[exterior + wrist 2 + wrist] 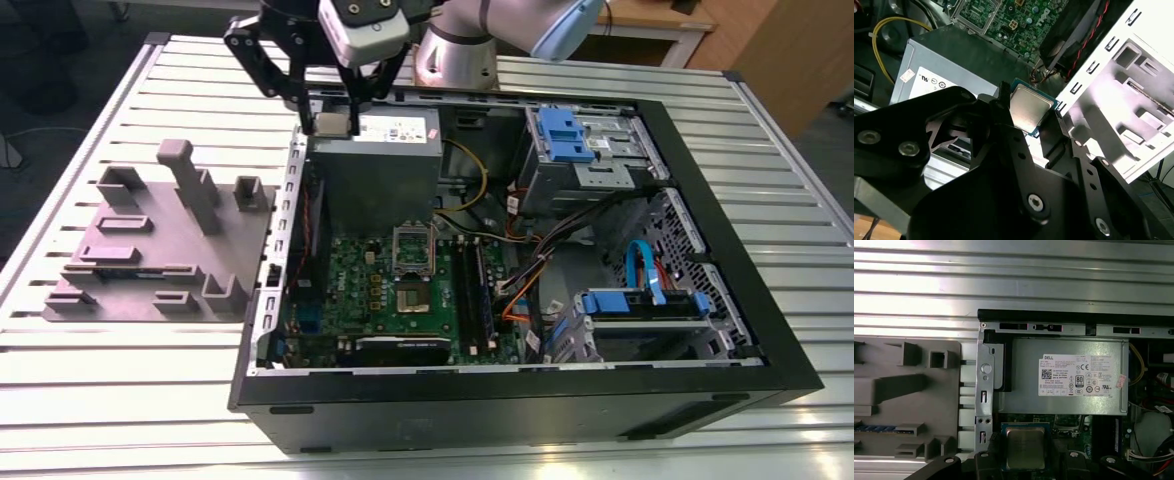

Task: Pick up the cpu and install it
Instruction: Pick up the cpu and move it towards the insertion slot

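Observation:
The cpu [330, 123] is a small square chip with a shiny silver top. It hangs in the air between the black fingers of my gripper [330, 125], which is shut on its edges. It is held above the back left corner of the open computer case [727, 300], over the grey power-supply box [374, 165]. Both wrist views show the cpu [1029, 107] [1025, 447] clamped in the jaws, above the power supply [1064, 377]. The silver socket frame [411, 248] stands open on the green motherboard [354, 290], well forward of the gripper.
A grey fixture plate [147, 250] with raised blocks lies on the slatted metal table [120, 400] at the exterior view's left of the case. Inside the case are blue drive brackets [567, 135], loose cables [534, 270] and a yellow wire [467, 170].

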